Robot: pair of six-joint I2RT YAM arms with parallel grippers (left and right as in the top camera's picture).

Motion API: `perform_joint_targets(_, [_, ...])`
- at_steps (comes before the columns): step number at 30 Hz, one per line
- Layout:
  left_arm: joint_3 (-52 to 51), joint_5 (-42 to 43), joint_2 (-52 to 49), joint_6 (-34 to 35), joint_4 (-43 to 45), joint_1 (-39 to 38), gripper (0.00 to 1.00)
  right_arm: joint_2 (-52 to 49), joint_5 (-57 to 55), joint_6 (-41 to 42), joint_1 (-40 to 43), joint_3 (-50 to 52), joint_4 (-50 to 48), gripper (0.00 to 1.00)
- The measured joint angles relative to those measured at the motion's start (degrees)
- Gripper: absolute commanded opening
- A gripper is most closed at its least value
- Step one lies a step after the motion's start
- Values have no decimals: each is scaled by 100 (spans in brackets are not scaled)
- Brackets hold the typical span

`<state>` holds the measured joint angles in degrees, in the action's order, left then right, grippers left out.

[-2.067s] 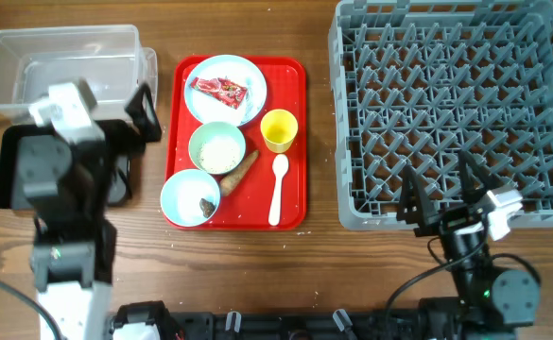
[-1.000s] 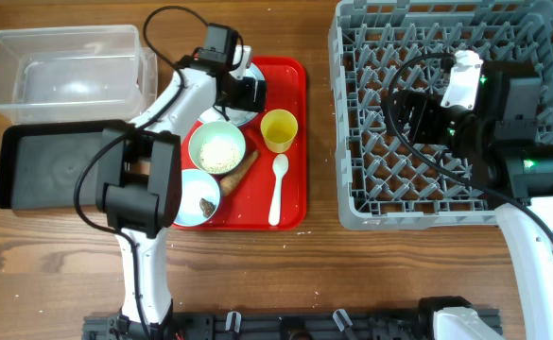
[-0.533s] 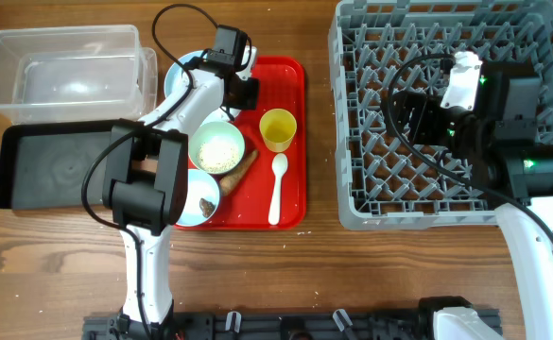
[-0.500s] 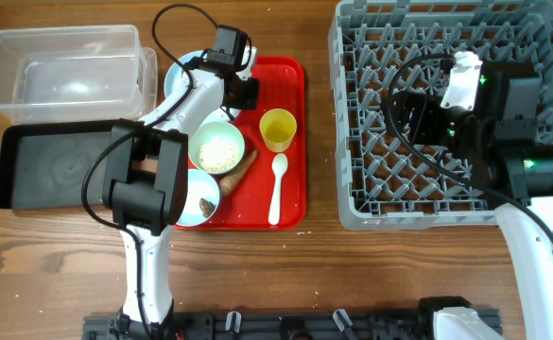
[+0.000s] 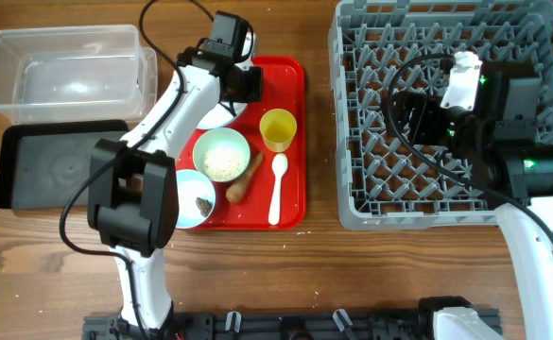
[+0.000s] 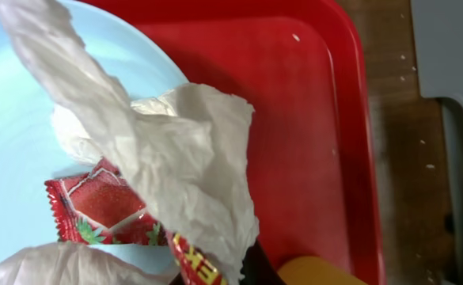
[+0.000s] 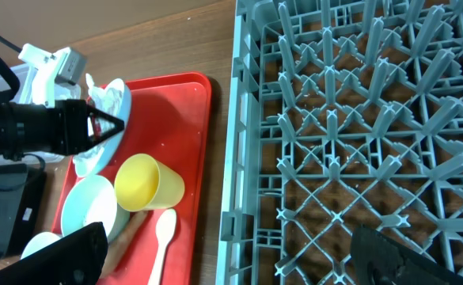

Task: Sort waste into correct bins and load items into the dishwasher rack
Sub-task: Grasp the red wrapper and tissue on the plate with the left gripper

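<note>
My left gripper (image 5: 247,83) is over the pale-blue plate (image 5: 215,114) at the back of the red tray. It is shut on crumpled white tissue (image 6: 176,158) and one end of the red wrapper (image 6: 104,207), pinched at the fingertips (image 6: 255,265). On the tray also sit a yellow cup (image 5: 278,129), a bowl of rice grains (image 5: 221,157), a bowl with a brown lump (image 5: 196,200), an orange-brown stick (image 5: 246,178) and a white spoon (image 5: 278,187). My right gripper (image 7: 235,261) hangs open over the grey rack (image 5: 446,104), holding nothing.
The clear tub (image 5: 63,61) stands at the back left, with the black tray (image 5: 59,175) just in front of it. The red tray (image 5: 290,76) lies between these bins and the rack. Bare wooden table runs along the front edge.
The left jaws have closed on the tissue and wrapper. The left arm has shifted, and the rice bowl and the stick have slid slightly toward the front. The right arm has moved in over the middle of the rack.
</note>
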<state>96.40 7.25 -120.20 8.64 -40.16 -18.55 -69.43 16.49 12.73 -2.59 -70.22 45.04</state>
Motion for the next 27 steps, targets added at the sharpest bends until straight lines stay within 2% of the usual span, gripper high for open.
perform_joint_targets(1, [0,101,0,76,-42,0,26,0,0,0,0,0,0,100])
perform_joint_targets(3, [0,212,0,190,-94,0,29,0,0,0,0,0,2,100])
perform_joint_targets(6, [0,313,0,310,-101,0,28,0,0,0,0,0,24,100])
perform_joint_targets(10, [0,310,0,354,-85,0,37,0,0,0,0,0,57,100])
perform_joint_targets(14, [0,-48,0,411,212,0,57,0,0,0,0,0,63,100])
perform_joint_targets(17, [0,-264,-35,411,575,0,68,0,0,0,0,0,83,100])
perform_joint_targets(21, [0,-535,-313,424,660,0,86,0,0,0,0,0,85,100])
perform_joint_targets(24, [0,-658,-553,413,654,9,86,0,0,0,0,0,85,100])
perform_joint_targets(27, [0,-702,-625,411,636,39,82,0,-2,0,0,0,83,100])
